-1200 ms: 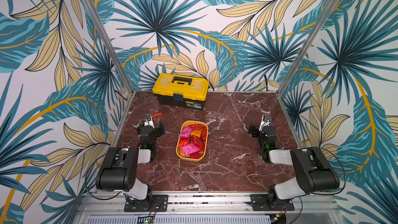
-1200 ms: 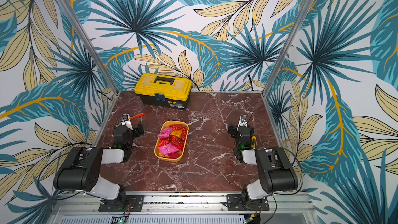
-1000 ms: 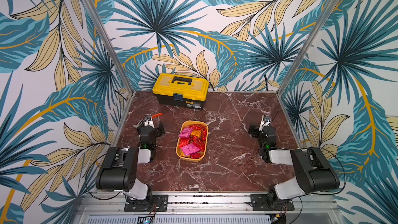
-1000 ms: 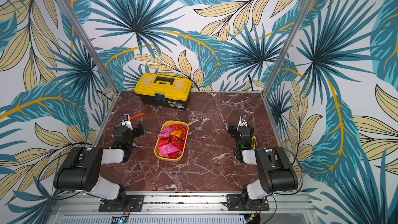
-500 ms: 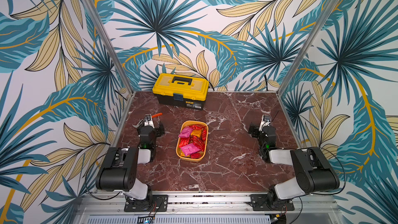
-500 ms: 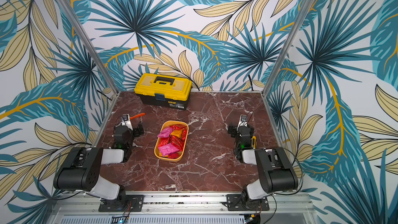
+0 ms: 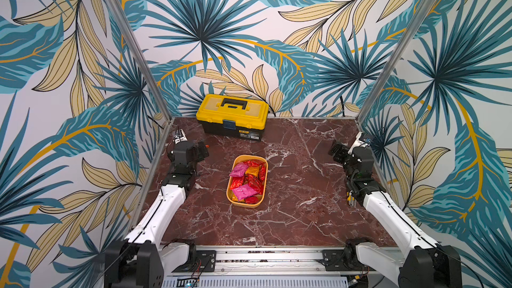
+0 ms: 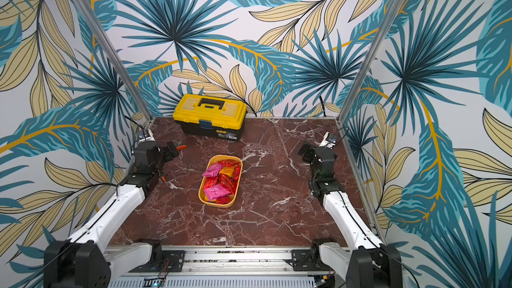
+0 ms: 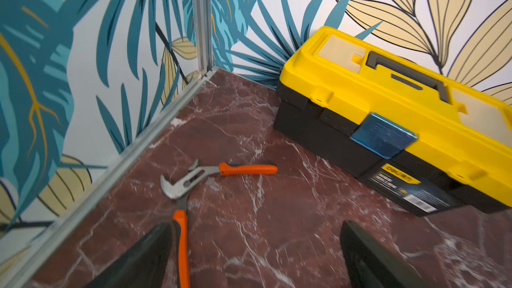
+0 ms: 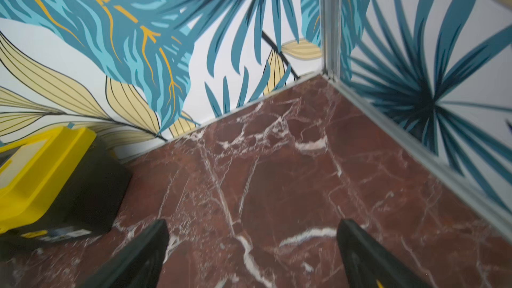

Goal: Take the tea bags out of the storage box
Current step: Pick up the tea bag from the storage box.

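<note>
Left claw [image 9: 255, 225] and right claw [image 10: 252, 222] gape empty (well apart from the storage box [image 7: 245, 204]).

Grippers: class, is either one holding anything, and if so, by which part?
Nothing is held. The left gripper and right gripper are both open and empty; the tea bags lie in the box.

The toolbox [image 9: 360, 101] label [image 9: 410, 189] is too blurred to read.
</note>
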You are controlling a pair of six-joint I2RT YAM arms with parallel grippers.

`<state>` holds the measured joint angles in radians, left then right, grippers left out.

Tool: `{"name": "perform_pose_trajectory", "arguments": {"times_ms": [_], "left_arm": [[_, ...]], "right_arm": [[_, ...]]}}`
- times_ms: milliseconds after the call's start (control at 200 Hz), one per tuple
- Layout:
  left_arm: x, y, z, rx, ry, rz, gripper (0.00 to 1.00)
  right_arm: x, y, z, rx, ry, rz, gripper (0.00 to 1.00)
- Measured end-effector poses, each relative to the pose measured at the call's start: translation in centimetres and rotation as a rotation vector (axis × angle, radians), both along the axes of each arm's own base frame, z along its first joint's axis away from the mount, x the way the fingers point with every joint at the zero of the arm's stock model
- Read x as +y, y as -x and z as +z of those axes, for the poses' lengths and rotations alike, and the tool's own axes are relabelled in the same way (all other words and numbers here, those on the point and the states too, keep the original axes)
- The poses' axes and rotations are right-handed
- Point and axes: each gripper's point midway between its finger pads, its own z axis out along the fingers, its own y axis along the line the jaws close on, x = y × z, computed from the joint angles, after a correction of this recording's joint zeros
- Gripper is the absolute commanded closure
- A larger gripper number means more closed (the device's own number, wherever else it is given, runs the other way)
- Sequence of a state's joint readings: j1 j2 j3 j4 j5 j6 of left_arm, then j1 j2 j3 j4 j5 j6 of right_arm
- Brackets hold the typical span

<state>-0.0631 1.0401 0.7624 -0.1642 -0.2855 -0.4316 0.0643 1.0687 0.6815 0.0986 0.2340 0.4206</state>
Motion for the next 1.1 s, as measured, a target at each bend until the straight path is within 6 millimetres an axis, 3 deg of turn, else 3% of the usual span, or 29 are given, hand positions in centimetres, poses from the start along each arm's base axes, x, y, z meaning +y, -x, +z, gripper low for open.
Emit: {"name": "perform_pose_trajectory", "arguments": {"times_ms": [165, 285, 386, 601, 771, 1097], "left_arm": [[-3.1, 4.0, 0.0, 0.036, 0.244, -0.091, 0.1], [-6.3, 6.8, -1.7, 0.104, 0.422, -0.178, 0.1], [-8.8, 9.5, -3.2, 0.184, 0.539, -0.239, 0.1], [-12.0, 13.6, -3.3, 0.267, 0.658, -0.33, 0.1], [-13.6, 15.6, -4.9, 0.382, 0.674, -0.354, 0.1], [-16.1, 16.8, -6.0, 0.461, 0.664, -0.39, 0.1]], "right_arm": [[3.3, 0.9, -1.2, 0.103, -0.183, 0.123, 0.2], [6.3, 1.8, -1.3, 0.154, -0.298, 0.216, 0.26], [9.6, 3.0, -1.5, 0.206, -0.35, 0.309, 0.31], [17.2, 4.9, -0.4, 0.295, -0.353, 0.506, 0.4], [22.5, 4.8, -0.8, 0.373, -0.33, 0.596, 0.45], [28.3, 3.3, -4.3, 0.502, -0.491, 0.509, 0.49]]}}
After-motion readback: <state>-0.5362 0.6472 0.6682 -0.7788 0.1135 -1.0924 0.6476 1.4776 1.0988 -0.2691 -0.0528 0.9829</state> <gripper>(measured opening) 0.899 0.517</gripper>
